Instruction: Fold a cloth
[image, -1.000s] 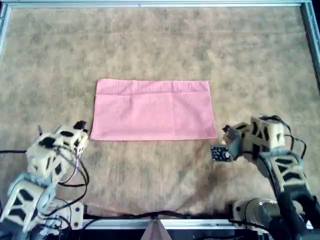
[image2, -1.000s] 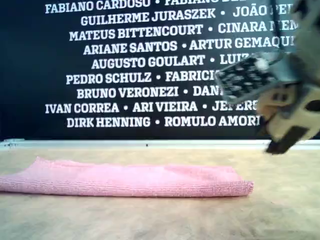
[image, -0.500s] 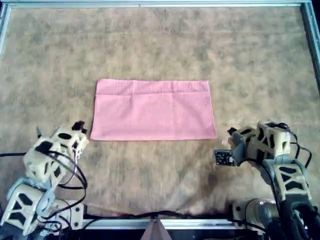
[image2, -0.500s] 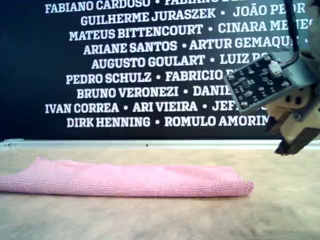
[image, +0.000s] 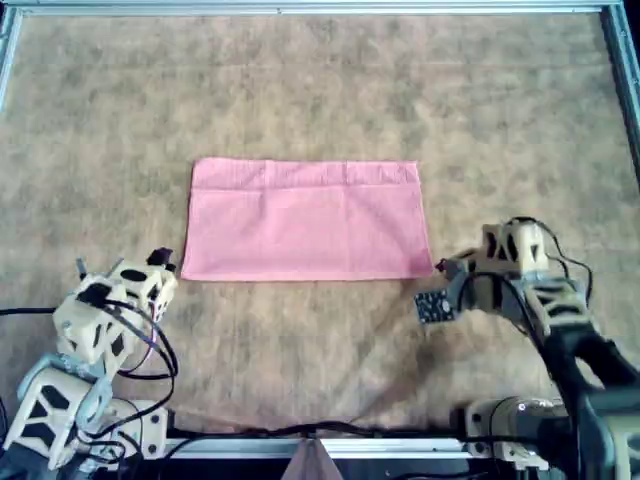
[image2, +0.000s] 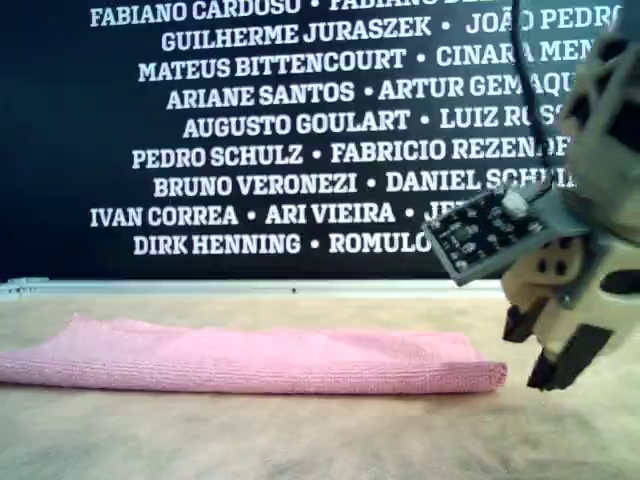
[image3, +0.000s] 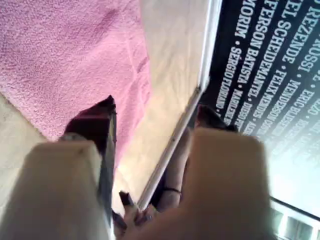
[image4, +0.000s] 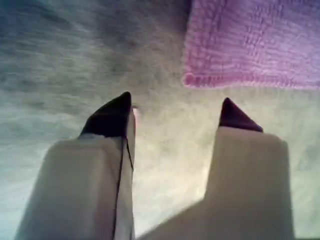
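Your cloth (image: 308, 220) lay flat mid-table, a folded pink rectangle, thin and limp, so a corner pinch looked best. Both the right gripper (image4: 175, 112), near its corner, and the left gripper (image3: 155, 112) were spread, empty

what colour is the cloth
Plain light pink; the cloth shows best in the overhead view.

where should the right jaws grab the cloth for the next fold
Take the cloth at its near corner on the overhead view's right, coming down from above. It lies flat, so only an edge can be pinched, and the open right gripper hangs just beside that corner.
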